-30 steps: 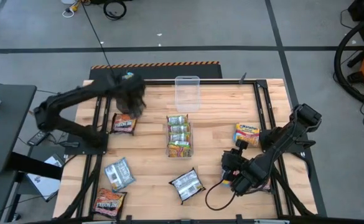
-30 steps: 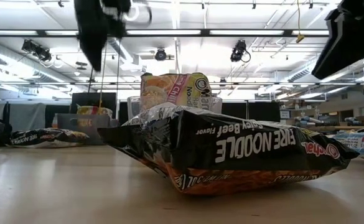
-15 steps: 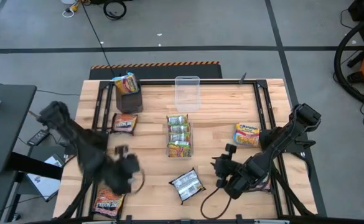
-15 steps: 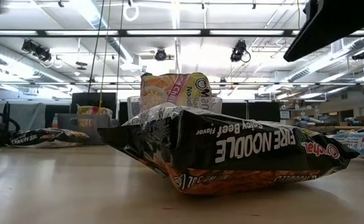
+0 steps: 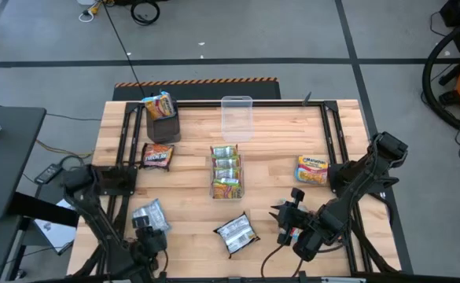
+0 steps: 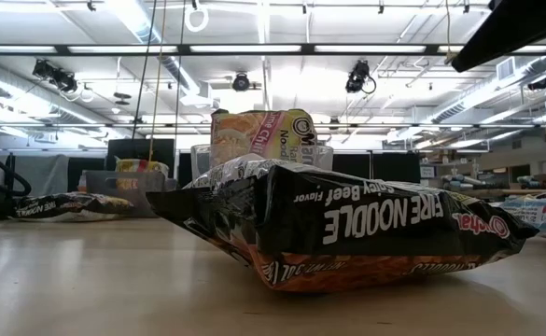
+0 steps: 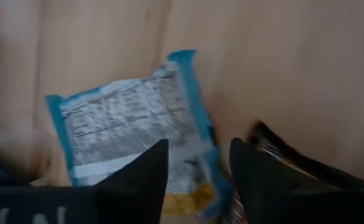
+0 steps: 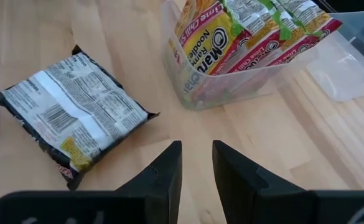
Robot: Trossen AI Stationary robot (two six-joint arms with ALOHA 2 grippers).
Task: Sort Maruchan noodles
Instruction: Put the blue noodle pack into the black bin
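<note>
Ramen packets lie flat on the wooden table point(image 5: 277, 134). A blue-silver one point(image 5: 149, 216) point(image 7: 126, 137) is near left, with a dark one point(image 7: 294, 165) beside it. Another dark one point(image 5: 157, 156) is farther back, and a dark one lies face down point(image 5: 236, 232) point(image 8: 73, 124) near the middle. A yellow one point(image 5: 312, 169) is at the right. Several yellow-green packets stand in a clear bin point(image 5: 226, 171) point(image 8: 244, 37). My left gripper point(image 5: 145, 237) point(image 7: 199, 171) hovers open over the near-left packets. My right gripper point(image 5: 285, 214) point(image 8: 197, 165) is empty, with a narrow gap, to the right of the face-down packet and the bin.
An empty clear bin point(image 5: 236, 116) stands at the far middle. A dark bin point(image 5: 163, 122) with a yellow packet point(image 5: 159, 104) stands at the far left. In the low view a dark Fire Noodle packet point(image 6: 347, 224) fills the foreground. Black frame rails point(image 5: 328, 134) run along both sides.
My left gripper has swung from the dark bin at the far left toward the table's near edge and now hangs over the near-left packets. A yellow packet now shows in the dark bin where the gripper was.
</note>
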